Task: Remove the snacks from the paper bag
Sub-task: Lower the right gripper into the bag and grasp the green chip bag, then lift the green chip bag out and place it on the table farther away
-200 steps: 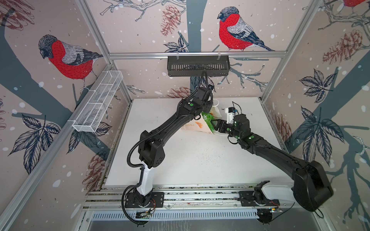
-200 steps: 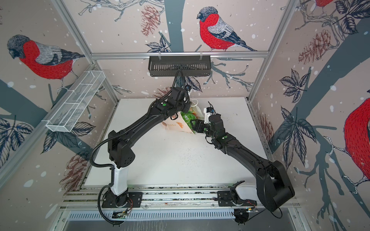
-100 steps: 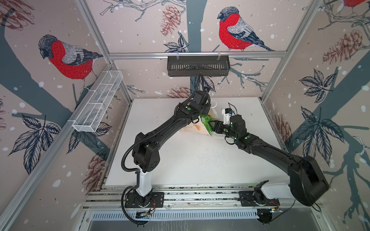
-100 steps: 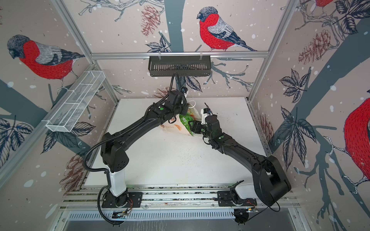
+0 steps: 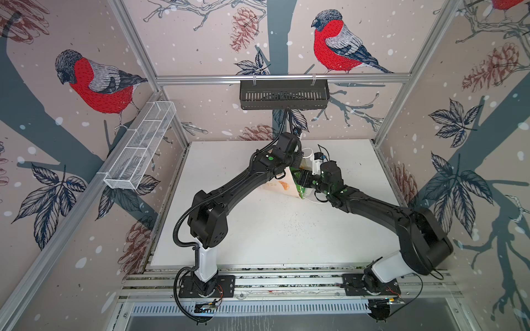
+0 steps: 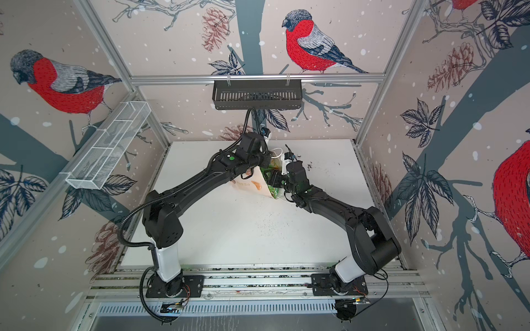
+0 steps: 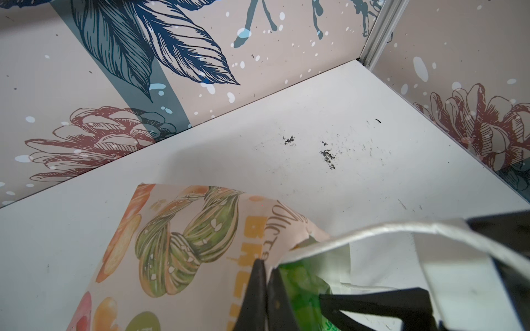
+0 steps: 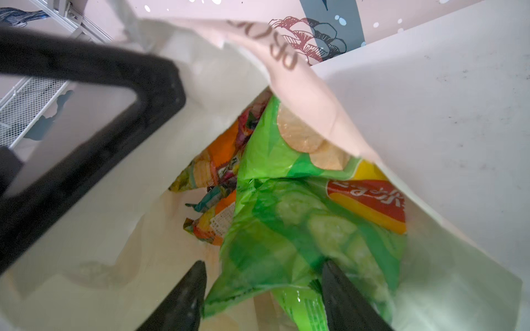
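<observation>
The left gripper (image 7: 266, 266) is pinching the top edge of the tall cream-white paper bag (image 7: 172, 243) with orange and green pictures printed on it. Its two black jaws are pressed tight together on the paper, holding the mouth open. In both top views the paper bag (image 5: 276, 184) is leaning over near the back middle of the flat white table (image 5: 272, 235), between the two arms.

The right gripper (image 8: 263, 262) is reaching into the mouth of the bag. Its jaws are standing spread apart, with the end of the big crinkly shiny green packet (image 8: 286, 200) between them. One jaw is lying against the green packet. Beside the other there is a little gap, so I think it is not squeezing yet.

The green packet is lying on top, near the mouth. Deeper down, smaller packets are hiding: an orange one (image 8: 223, 143), a teal one (image 8: 209, 200) and a many-coloured one (image 8: 198, 172).

The green packet is probably light and puffy, and what is inside may break easily. Its skin looks slippery. So a gentle squeeze on the flat end is looking best, not on the fat middle. The paper bag is thin and floppy and could get dragged along, so the pinch on its edge is helping.
</observation>
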